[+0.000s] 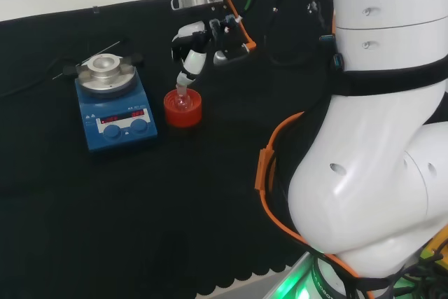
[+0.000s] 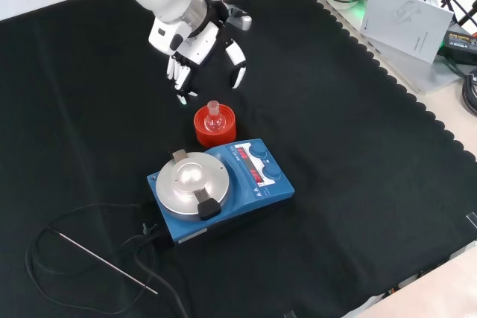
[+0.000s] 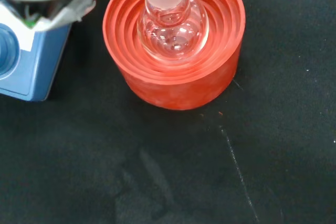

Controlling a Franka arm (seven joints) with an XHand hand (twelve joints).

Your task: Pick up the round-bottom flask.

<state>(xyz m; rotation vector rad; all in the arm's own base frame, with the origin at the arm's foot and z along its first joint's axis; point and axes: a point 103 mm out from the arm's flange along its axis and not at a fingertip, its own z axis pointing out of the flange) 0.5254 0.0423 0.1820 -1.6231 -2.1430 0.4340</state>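
A small clear round-bottom flask (image 3: 172, 24) sits upright in a red ribbed ring stand (image 3: 178, 80) on the black cloth. In the front view the flask (image 2: 215, 118) in its stand (image 2: 215, 129) stands just below the hand (image 2: 195, 44), whose fingers hang down, spread and relaxed, a little apart from the flask's neck. In the head view the hand (image 1: 192, 50) hovers right above the flask (image 1: 183, 98) and stand (image 1: 183, 109), with a fingertip close to the neck. The hand holds nothing.
A blue stirrer plate (image 2: 223, 188) with a round metal top stands right next to the stand; in the head view it (image 1: 115, 106) is to the left. A thin metal probe (image 2: 104, 260) with a black cable lies beyond it. Papers and gear (image 2: 410, 13) lie off the cloth.
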